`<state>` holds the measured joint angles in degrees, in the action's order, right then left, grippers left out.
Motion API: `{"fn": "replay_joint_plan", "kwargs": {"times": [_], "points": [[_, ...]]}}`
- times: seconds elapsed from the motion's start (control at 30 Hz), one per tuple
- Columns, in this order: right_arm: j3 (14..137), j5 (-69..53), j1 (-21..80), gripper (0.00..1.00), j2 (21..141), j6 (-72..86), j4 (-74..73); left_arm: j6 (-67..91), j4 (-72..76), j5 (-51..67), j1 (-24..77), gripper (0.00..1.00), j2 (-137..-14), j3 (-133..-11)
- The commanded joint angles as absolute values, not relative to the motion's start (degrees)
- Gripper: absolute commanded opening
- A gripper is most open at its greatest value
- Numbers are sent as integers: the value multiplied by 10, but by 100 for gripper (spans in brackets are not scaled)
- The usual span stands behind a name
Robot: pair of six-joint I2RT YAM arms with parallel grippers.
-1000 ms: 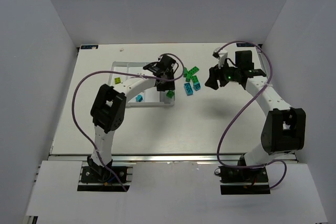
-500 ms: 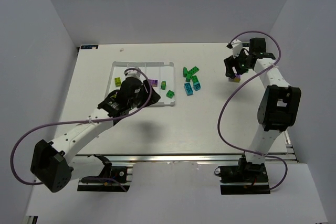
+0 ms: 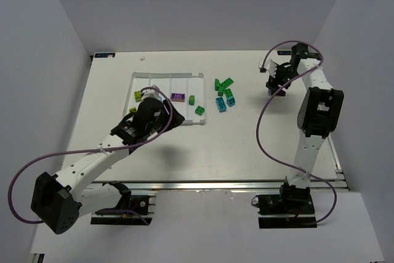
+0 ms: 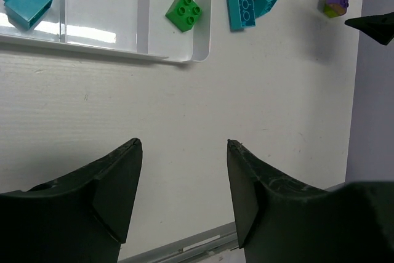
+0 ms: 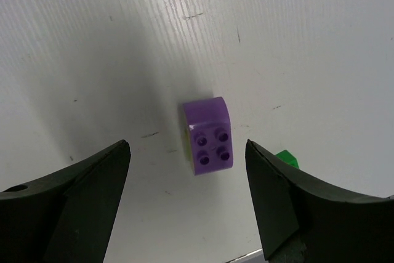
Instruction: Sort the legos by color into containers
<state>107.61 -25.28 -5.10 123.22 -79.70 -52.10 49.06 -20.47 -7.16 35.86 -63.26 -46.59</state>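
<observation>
Judging by its look, the purple brick (image 5: 208, 137) is hard moulded plastic: light, rigid and not fragile, with glossy sides that could slip out of a glancing pinch. It is a longish piece with a smooth curved end beyond the studs, so it has a clear long axis. Its four studs point up toward the wrist camera, and its flat side walls sit slightly skewed to the line between the fingers. The best hold is probably across two opposite side walls, low on the body, after a small wrist turn to square up.

A sliver of a yellow-green piece (image 4: 333, 10) shows beneath it. Whether the two are clipped together I cannot tell; if they are, they would lift as one. A small green brick (image 5: 286, 159) lies just beside them.

The right gripper (image 5: 186, 146) hangs over the purple brick with its fingers wide apart and the brick untouched between them. All this lies well to the right of the tray (image 3: 166, 76), beyond the loose bricks (image 3: 224, 93) near the tray's right rim. The left gripper (image 4: 183, 146), fingers apart and empty, hovers over the table (image 3: 203, 152) just off the tray's near edge.
</observation>
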Motion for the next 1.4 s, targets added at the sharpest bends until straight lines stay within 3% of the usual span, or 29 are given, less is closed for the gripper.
{"fn": "replay_joint_plan", "kwargs": {"times": [0.0, 0.6, 0.7, 0.8, 0.83, 0.87, 0.9, 1.1, 1.27, 1.37], "points": [[1134, -261, -52, 80, 1258, -859, -553, 496, -200, -83, 361, 67, -614, -469], [1214, -227, -51, 68, 1359, -865, -577, 511, -233, -108, 361, 68, -584, -478], [1231, -226, -51, 60, 1369, -865, -585, 510, -234, -105, 361, 68, -588, -483], [1240, -236, -52, 42, 1368, -861, -598, 509, -218, -93, 361, 68, -584, -483], [1239, -245, -52, 26, 1359, -857, -599, 507, -208, -85, 361, 68, -583, -482], [1231, -252, -52, 20, 1352, -854, -598, 505, -187, -76, 361, 68, -583, -479], [1226, -271, -52, 12, 1343, -853, -598, 505, -173, -49, 361, 69, -584, -473], [1164, -420, -47, 0, 1235, -767, -601, 514, -59, 44, 361, 73, -598, -454], [1088, -603, -22, 0, 1134, -589, -614, 505, 30, 105, 361, 76, -613, -454], [992, -704, 3, 0, 1073, -380, -531, 495, 60, 127, 362, 76, -625, -457]]}}
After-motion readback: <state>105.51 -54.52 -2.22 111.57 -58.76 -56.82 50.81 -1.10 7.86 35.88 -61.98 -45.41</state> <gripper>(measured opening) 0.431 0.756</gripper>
